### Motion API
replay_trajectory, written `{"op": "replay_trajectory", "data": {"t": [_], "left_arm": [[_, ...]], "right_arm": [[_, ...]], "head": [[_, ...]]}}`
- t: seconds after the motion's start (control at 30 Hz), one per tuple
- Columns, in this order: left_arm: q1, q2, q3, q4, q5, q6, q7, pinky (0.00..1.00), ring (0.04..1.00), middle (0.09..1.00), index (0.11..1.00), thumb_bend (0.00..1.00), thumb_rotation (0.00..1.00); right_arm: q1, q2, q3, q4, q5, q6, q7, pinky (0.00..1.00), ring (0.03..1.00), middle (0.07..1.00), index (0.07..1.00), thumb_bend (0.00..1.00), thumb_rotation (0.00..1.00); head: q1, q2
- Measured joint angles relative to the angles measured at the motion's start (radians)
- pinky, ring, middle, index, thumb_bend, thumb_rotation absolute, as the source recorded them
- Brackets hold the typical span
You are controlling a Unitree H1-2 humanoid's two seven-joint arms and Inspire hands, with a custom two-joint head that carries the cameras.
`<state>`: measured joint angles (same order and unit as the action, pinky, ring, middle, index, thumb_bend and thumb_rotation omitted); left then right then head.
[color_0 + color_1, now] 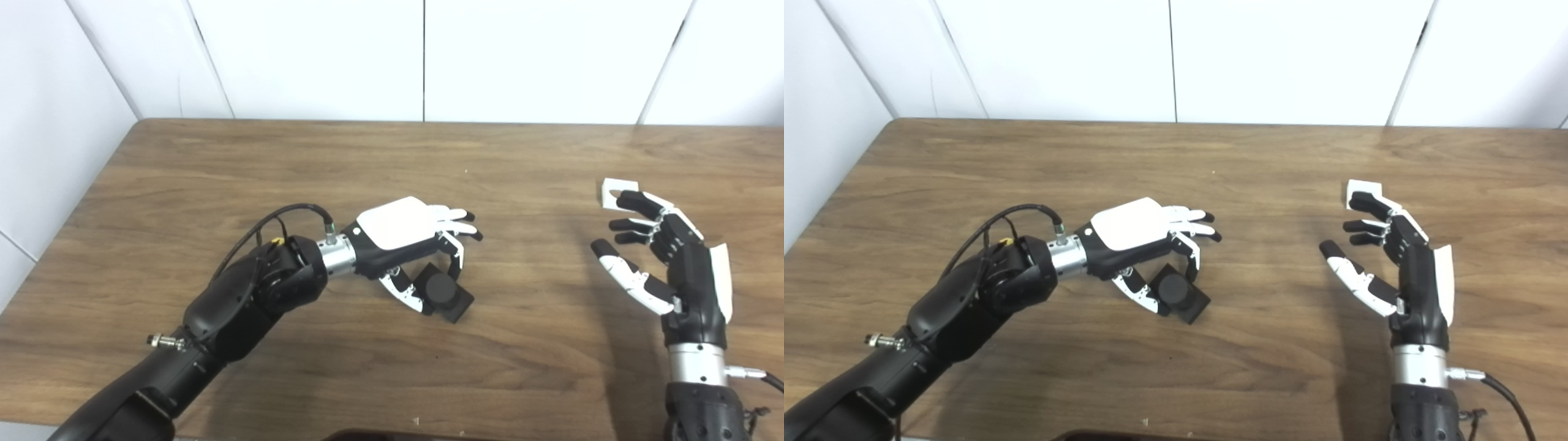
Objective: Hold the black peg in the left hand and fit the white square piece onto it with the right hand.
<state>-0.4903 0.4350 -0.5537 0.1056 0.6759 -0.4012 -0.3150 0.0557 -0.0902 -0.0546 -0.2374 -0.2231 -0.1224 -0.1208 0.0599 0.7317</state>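
- Left eye view. Left hand (407,239), centre of the table (245,159), palm down over the black peg (446,295). Thumb lies against the peg's 9 o'clock side and one curled finger comes down at its 12 o'clock side; the rest of the fingers reach out flat beyond it. Whether the peg is gripped or only bracketed cannot be told; it appears to sit on the wood.
- Risk, judged: with contact on so few sides, the peg could twist or slide toward 4 o'clock when lifted.
- Left eye view. Right hand (667,263), at 3 o'clock from the peg and well apart, is curled partly shut and holds nothing. White square piece (615,192) lies flat at 11 o'clock of the fingertips, partly covered by them.
- Right eye view. Same layout: peg's round top faces up, its square base pokes out past the thumb toward 4 o'clock. White piece shows as a corner above the right hand's top finger; contact cannot be told.
- Risk, judged: the piece is thin and flat, so closing fingers may push it toward 12 o'clock instead of picking it up.
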Motion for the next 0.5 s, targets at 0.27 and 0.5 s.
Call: {"op": "replay_trajectory", "data": {"t": [0.27, 0.5], "left_arm": [[-0.007, 0.002, 0.0, 0.014, -0.027, 0.002, -0.016, 0.94, 0.98, 0.916, 0.494, 0.52, 0.08], [-0.023, 0.001, 0.009, 0.103, -0.175, 0.005, -0.077, 0.96, 0.991, 0.924, 0.493, 0.52, 0.08]], "right_arm": [[-0.001, 0.0, -0.006, -0.021, -0.003, 0.011, 0.0, 0.53, 0.623, 0.739, 0.726, 0.5, 0.29], [-0.004, 0.011, 0.007, -0.035, -0.019, 0.03, -0.004, 0.55, 0.634, 0.744, 0.726, 0.51, 0.29]], "head": [[-0.072, 0.006], [-0.222, -0.003]]}}
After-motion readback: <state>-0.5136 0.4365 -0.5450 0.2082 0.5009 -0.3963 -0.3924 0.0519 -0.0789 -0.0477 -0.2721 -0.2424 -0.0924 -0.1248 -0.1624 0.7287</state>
